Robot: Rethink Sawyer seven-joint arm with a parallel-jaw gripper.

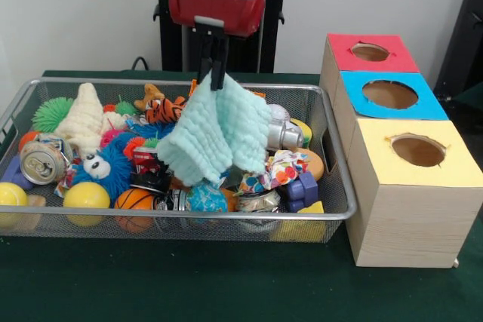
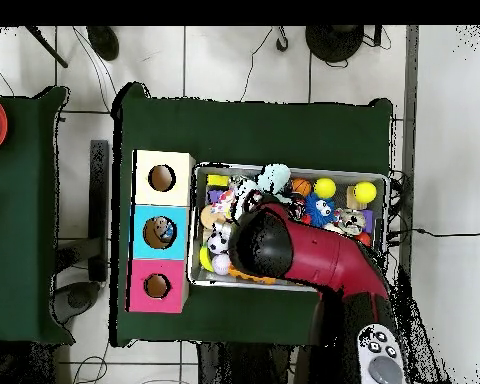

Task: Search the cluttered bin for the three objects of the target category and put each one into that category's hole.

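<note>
My gripper (image 1: pixel 219 81) is shut on a pale mint-green cloth (image 1: pixel 215 137) and holds it hanging above the middle of the silver wire-mesh bin (image 1: pixel 332 209). The cloth drapes down over the clutter. The blue-framed hole (image 1: pixel 389 94) is the middle one of three on the pale wooden boxes to the right of the bin. In the overhead view the arm (image 2: pixel 304 255) covers the gripper and most of the cloth; the blue-framed hole (image 2: pixel 161 231) lies left of the bin (image 2: pixel 294 167) and something shows inside it.
The bin holds yellow balls (image 1: pixel 86 195), a small basketball (image 1: pixel 134 200), a drinks can (image 1: pixel 41 164), a blue fuzzy toy (image 1: pixel 106 165), a cream cloth (image 1: pixel 81 118), a tiger toy (image 1: pixel 162 109) and a patterned cloth (image 1: pixel 275 171). Red-framed (image 1: pixel 370 52) and yellow-framed (image 1: pixel 418 150) holes flank the blue one.
</note>
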